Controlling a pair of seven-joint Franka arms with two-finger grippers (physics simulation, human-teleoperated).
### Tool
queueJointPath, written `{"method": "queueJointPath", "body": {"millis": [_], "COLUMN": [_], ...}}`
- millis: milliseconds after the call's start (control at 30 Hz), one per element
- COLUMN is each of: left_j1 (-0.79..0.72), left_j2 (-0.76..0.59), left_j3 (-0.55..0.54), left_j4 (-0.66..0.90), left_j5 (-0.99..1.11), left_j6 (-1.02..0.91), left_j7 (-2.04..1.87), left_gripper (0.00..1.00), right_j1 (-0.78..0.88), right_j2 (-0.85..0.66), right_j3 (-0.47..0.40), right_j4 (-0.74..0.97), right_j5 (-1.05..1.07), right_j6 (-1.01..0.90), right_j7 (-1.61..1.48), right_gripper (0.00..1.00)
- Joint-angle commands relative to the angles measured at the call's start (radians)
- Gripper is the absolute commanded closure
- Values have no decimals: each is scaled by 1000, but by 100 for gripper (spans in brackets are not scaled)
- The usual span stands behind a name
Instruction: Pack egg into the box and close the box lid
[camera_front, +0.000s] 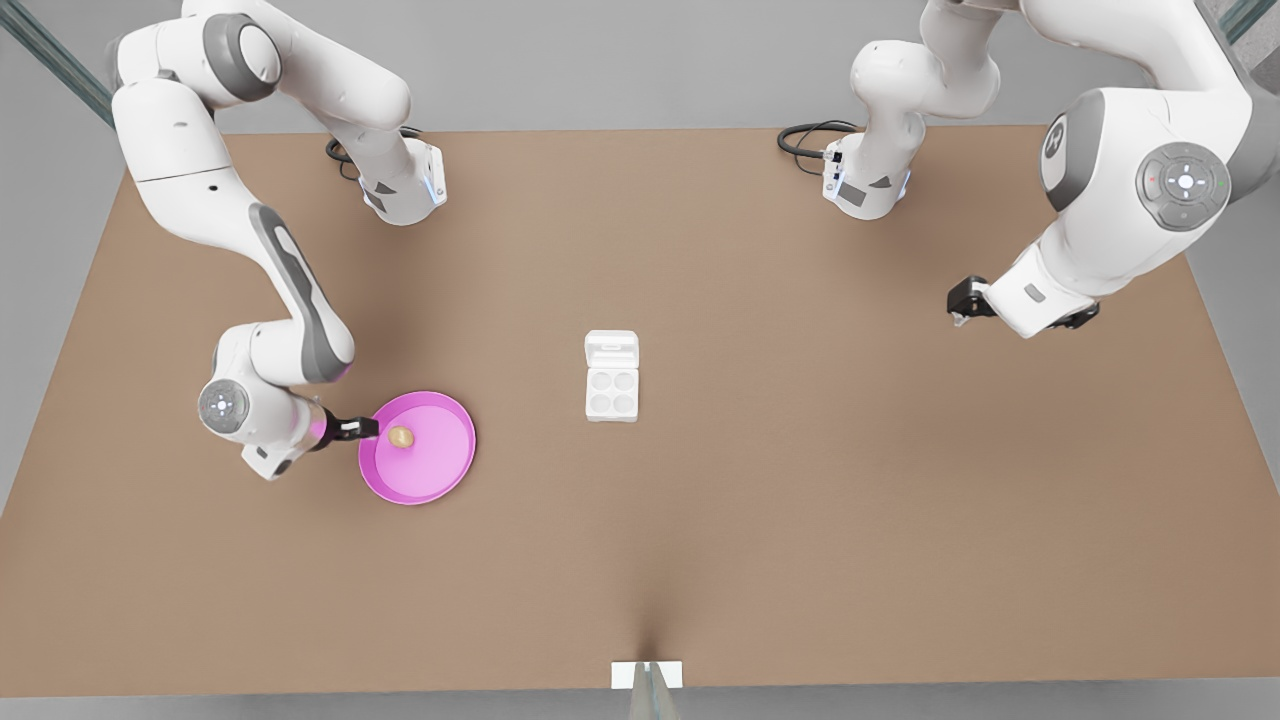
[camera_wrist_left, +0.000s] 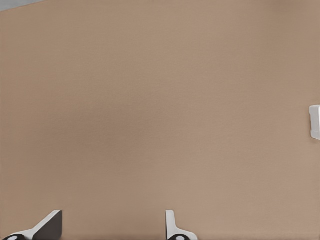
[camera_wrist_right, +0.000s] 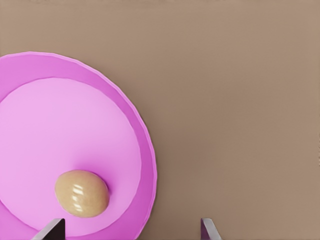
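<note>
My right gripper (camera_front: 368, 428) over rim of pink plate (camera_front: 440, 480), fingers apart, empty. Egg (camera_wrist_right: 82, 193) on plate, just beside fingertips. Box (camera_front: 611, 390) at table (camera_front: 800, 500) centre, lid (camera_front: 611, 350) open. My left gripper (camera_front: 962, 303) waits well apart, fingers spread.

Soft, even overhead light falls on the flat brown bench (camera_front: 800, 500), bright with no harsh glare. Faint diffuse shadows pool under the arms and beside the round pink plate (camera_wrist_right: 142, 150). A small highlight glints on the smooth tan-golden egg (camera_wrist_right: 81, 193); edges stay undistorted
</note>
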Motion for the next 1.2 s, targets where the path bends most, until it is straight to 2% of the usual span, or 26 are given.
{"method": "queueJointPath", "body": {"millis": [0,467,800,1167], "left_j1": [0,0,-2,0], "left_j2": [-1,1,7,9], "left_j3": [1,1,1,1], "left_j4": [0,0,0,0], "left_j5": [1,1,1,1], "left_j6": [0,0,0,0], "left_j7": [1,1,1,1], "left_gripper": [0,0,0,0], "right_j1": [-2,120,113,88], "right_j2": [-12,-1,88,42], "right_j3": [0,-1,-6,-4], "right_j4": [-23,6,0,-103], "right_j5": [1,-36,-73,-94], "right_j6": [167,167,170,197], "right_j7": [-57,-52,-51,-46], "right_gripper": [0,0,0,0]}}
